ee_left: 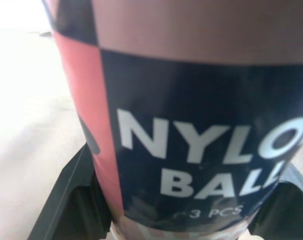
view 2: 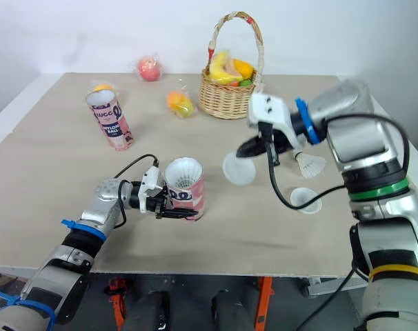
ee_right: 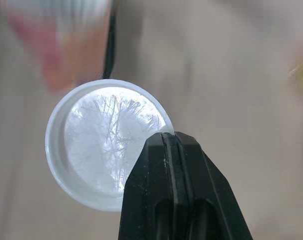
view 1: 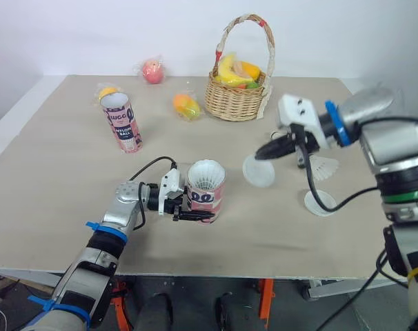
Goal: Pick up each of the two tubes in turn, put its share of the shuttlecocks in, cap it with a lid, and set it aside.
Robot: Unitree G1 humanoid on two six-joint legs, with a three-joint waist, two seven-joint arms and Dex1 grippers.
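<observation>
A pink and navy tube (view 1: pixel 206 195) stands on the table near the front, with white shuttlecock feathers (view 1: pixel 205 174) at its open top. My left gripper (view 1: pixel 190 207) is shut on this tube's lower part; in the left wrist view the tube (ee_left: pixel 201 125) sits between the black fingers (ee_left: pixel 71 200). Right of the tube, above the table, my right gripper (view 1: pixel 263 154) is shut on the rim of a translucent white lid (view 1: pixel 259 172), also seen in the right wrist view as the lid (ee_right: pixel 109 142). A second open tube (view 1: pixel 123 123) stands upright at the back left.
Another lid (view 1: pixel 319 203) and a loose shuttlecock (view 1: pixel 324 167) lie on the table at the right. A wicker basket (view 1: pixel 235 102) of fruit stands at the back centre. Wrapped fruits (view 1: pixel 186 105), (view 1: pixel 152 70), (view 1: pixel 107 91) lie at the back left.
</observation>
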